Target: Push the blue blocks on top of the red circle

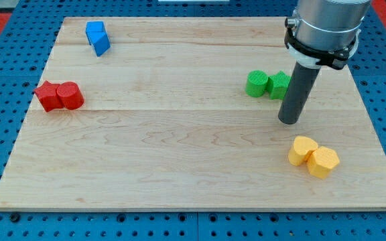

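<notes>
Blue blocks (98,37) sit up at eleven o'clock on the wooden board (179,147), two pieces touching, shapes hard to tell; the red circle (70,96) lies at nine o'clock near the view's left edge, pressed against a red star-like block (47,95) on its left; blue and red well apart. My tip (289,121) is over at three o'clock, far from both; no pincer here, just a bare rod. The tip stands just beside the green blocks (268,84), at their five o'clock; the yellow blocks (313,157) lie near it at five o'clock.
</notes>
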### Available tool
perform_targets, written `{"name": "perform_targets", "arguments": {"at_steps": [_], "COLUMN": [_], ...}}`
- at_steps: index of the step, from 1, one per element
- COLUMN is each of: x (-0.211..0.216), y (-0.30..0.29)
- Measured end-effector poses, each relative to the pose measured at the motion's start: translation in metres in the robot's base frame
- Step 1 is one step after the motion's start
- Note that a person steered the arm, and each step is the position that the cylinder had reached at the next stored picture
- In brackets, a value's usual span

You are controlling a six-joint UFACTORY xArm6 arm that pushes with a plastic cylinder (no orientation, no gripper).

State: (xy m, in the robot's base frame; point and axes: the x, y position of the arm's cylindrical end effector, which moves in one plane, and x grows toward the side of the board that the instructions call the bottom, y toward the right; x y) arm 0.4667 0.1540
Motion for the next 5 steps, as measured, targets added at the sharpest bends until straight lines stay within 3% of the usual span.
{"name": "perform_targets", "arguments": {"at_steps": [1, 2, 5], "x": [0.009, 0.009, 0.005], "y": [-0.008, -0.072, -0.020]}}
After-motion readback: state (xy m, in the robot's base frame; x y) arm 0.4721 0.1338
